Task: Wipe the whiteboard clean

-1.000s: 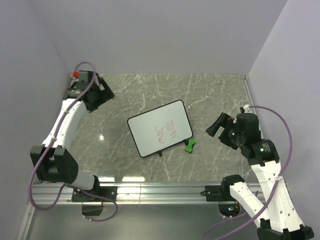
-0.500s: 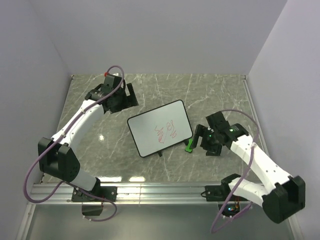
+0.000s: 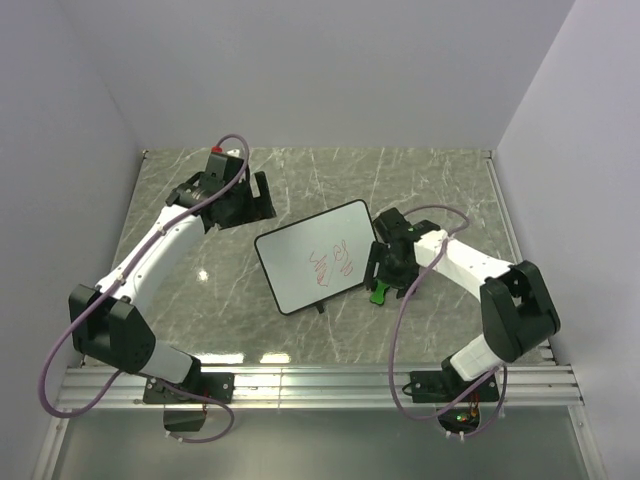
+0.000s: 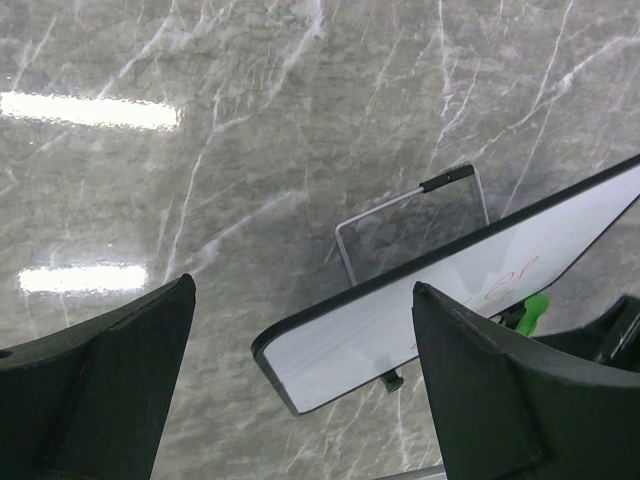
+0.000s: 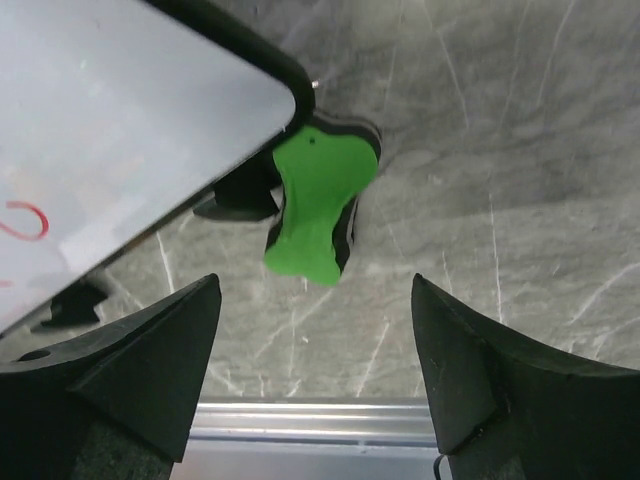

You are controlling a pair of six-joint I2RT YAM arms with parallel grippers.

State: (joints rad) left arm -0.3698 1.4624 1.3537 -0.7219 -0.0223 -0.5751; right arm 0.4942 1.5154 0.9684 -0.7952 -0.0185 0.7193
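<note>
Going for the eraser; scribbled board unwiped.
My right gripper, spread, hovers over the eraser at the mid-table board's corner; next, lower and pinch it. Left gripper spread, near the board.

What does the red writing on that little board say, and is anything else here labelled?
Red scribbles on the whiteboard: loose squiggles, too small and blurred to read as words or numbers.
Green eraser: no print or brand shows on it.
No other readable text in any view.
</note>
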